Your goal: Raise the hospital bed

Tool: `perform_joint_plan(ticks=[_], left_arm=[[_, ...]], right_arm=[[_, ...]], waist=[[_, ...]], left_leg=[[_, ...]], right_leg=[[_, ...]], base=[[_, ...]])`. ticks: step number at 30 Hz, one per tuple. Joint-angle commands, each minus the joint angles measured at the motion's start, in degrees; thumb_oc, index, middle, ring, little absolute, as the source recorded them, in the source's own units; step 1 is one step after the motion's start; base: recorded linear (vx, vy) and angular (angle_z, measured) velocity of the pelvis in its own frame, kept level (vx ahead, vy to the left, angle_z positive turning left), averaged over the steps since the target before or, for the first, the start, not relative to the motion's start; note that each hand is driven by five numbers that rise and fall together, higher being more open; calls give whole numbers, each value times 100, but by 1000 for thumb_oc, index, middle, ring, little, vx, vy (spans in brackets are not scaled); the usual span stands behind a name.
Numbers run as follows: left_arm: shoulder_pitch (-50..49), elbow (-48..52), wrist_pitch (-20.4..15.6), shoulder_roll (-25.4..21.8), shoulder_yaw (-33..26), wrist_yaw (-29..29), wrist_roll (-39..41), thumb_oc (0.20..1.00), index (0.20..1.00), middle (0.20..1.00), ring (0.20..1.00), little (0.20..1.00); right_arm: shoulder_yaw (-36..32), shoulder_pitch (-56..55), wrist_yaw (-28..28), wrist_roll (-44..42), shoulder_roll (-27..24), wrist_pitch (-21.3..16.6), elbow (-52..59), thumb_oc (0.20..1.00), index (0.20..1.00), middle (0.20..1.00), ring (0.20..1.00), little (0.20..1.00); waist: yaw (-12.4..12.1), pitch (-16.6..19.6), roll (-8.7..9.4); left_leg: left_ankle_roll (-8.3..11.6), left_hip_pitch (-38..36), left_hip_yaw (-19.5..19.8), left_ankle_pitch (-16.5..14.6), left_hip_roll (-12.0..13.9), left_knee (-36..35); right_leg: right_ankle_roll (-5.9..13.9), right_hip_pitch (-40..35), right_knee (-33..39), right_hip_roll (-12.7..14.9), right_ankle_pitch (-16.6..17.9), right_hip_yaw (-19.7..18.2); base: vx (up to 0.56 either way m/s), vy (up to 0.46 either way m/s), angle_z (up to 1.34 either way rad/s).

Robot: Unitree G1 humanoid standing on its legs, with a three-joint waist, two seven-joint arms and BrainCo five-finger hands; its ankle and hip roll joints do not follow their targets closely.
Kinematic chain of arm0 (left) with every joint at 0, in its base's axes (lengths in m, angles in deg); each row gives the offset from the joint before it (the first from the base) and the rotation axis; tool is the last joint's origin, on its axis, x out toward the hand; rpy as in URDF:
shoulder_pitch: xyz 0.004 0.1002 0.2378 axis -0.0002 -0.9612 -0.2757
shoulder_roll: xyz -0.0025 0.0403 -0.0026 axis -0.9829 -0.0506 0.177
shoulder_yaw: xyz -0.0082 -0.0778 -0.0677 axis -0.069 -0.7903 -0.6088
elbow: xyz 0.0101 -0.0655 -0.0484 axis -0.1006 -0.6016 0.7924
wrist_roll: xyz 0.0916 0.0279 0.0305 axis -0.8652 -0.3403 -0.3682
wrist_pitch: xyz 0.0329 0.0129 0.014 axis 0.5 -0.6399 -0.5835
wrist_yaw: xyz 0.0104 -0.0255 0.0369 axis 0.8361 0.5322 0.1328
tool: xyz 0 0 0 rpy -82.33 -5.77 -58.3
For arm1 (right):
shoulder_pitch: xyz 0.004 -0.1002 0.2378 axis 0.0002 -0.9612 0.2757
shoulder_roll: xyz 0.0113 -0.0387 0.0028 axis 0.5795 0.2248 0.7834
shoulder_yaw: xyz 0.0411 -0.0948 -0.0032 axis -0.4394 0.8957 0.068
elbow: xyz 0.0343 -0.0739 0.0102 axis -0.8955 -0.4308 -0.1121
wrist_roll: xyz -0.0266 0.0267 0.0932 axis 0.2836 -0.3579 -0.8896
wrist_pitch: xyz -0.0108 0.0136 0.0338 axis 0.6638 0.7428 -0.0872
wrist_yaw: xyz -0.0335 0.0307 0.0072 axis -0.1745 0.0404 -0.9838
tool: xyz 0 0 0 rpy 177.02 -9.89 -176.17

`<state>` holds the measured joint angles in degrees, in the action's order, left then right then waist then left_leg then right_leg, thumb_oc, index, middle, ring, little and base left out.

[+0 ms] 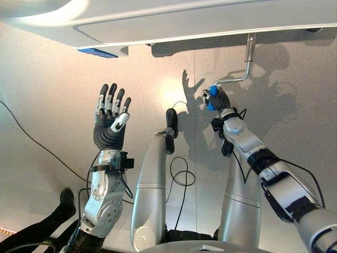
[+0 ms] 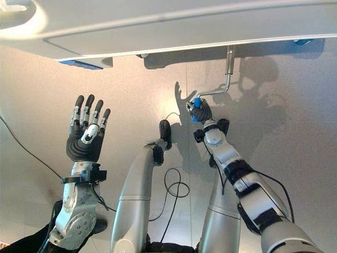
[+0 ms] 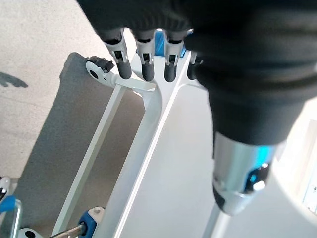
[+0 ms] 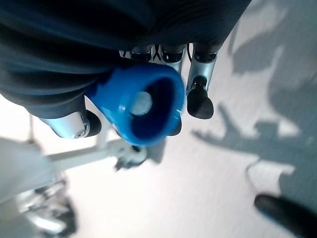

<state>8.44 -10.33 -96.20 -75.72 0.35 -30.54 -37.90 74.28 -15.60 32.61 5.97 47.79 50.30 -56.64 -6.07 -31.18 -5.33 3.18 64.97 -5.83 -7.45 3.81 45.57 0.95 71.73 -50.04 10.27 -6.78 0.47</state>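
The left hand is held up over the pale floor with fingers straight and spread, grasping nothing, below the white foot end of the hospital bed that spans the top of the head views. To its right, a bent metal crank hangs down from under the bed's edge. The right hand is clenched round the crank's blue handle, its fingers curled about the grip.
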Motion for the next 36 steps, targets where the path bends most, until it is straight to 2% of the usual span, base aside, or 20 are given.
perform_joint_plan(ticks=[1, 2, 3, 5, 9, 15, 16, 24, 28, 36], left_arm=[[-205, 417, -204, -55, -232, -38, -16, 1000, 1000, 1000, 1000, 1000], [-208, 423, -231, -74, -266, -40, -38, 1000, 1000, 1000, 1000, 1000], [-209, 423, -231, -73, -259, -40, -39, 1000, 1000, 1000, 1000, 1000], [-170, 416, -251, -76, -302, -41, -94, 1000, 1000, 1000, 1000, 1000], [-158, 398, -288, -70, -353, -39, -134, 1000, 1000, 1000, 1000, 1000], [-196, 480, -343, -77, -546, -118, -221, 1000, 1000, 1000, 1000, 1000], [-246, 531, -357, -74, -599, -139, -227, 1000, 1000, 1000, 1000, 1000], [-347, 555, -407, 2, -801, -213, -237, 1000, 1000, 1000, 1000, 1000], [-393, 576, -421, 18, -874, -229, -231, 1000, 1000, 1000, 1000, 1000], [-529, 698, -469, 58, -1013, -232, -229, 1000, 1000, 1000, 1000, 1000]], right_arm=[[752, -103, 582, -249, 503, -793, 1269, 200, 200, 200, 200, 200], [524, -291, 540, -503, 227, -951, 1732, 200, 200, 200, 200, 200], [518, -304, 540, -505, 218, -944, 1746, 200, 200, 200, 200, 200], [98, -630, 412, -729, -172, -1170, 2359, 200, 200, 200, 200, 200], [-205, -934, 399, -818, -478, -1267, 2791, 200, 200, 200, 200, 200], [-941, -1458, 358, -995, -936, -1456, 3295, 200, 200, 200, 200, 200], [-1223, -1635, 281, -990, -1031, -1524, 3338, 200, 200, 200, 200, 200], [-2228, -2011, -129, -900, -1136, -1711, 3190, 200, 200, 200, 200, 200], [-2515, -2071, -275, -835, -1117, -1767, 3144, 200, 200, 200, 200, 200], [-3164, -1815, -1035, -92, -1397, -1675, 2646, 200, 200, 200, 200, 200]], waist=[[103, 138, -233], [148, 138, -161], [143, 138, -166], [235, 138, -57], [289, 138, 8], [401, 138, 125], [435, 138, 152], [516, 138, 252], [536, 138, 285], [549, 138, 338]], left_leg=[[73, 355, 205, 1154, -365, -964], [75, 279, 200, 1153, -353, -1018], [75, 272, 200, 1155, -352, -1023], [66, 83, 182, 1169, -316, -1242], [52, -142, 152, 1185, -307, -1500], [15, -454, 168, 1190, -311, -1821], [5, -506, 170, 1180, -312, -1857], [-15, -623, 200, 1116, -334, -1880], [-11, -617, 198, 1091, -330, -1855], [9, -558, 238, 1056, -330, -1765]], right_leg=[[468, 45, 10, 87, 568, 208], [477, -40, 94, 85, 586, 209], [477, -48, 100, 84, 589, 210], [503, -249, 319, 76, 616, 220], [516, -454, 569, 51, 636, 231], [523, -759, 948, -9, 640, 246], [527, -804, 1000, -20, 646, 242], [519, -908, 1076, -82, 625, 196], [511, -902, 1069, -93, 614, 179], [509, -870, 1020, -112, 586, 164]], base=[[0, 0, 0], [0, 0, 0], [0, 0, 0], [0, 0, 0], [-20, 4, -3], [-15, 9, -3], [0, 0, 0], [3, -3, -2], [10, -11, -5], [0, 0, 0]])
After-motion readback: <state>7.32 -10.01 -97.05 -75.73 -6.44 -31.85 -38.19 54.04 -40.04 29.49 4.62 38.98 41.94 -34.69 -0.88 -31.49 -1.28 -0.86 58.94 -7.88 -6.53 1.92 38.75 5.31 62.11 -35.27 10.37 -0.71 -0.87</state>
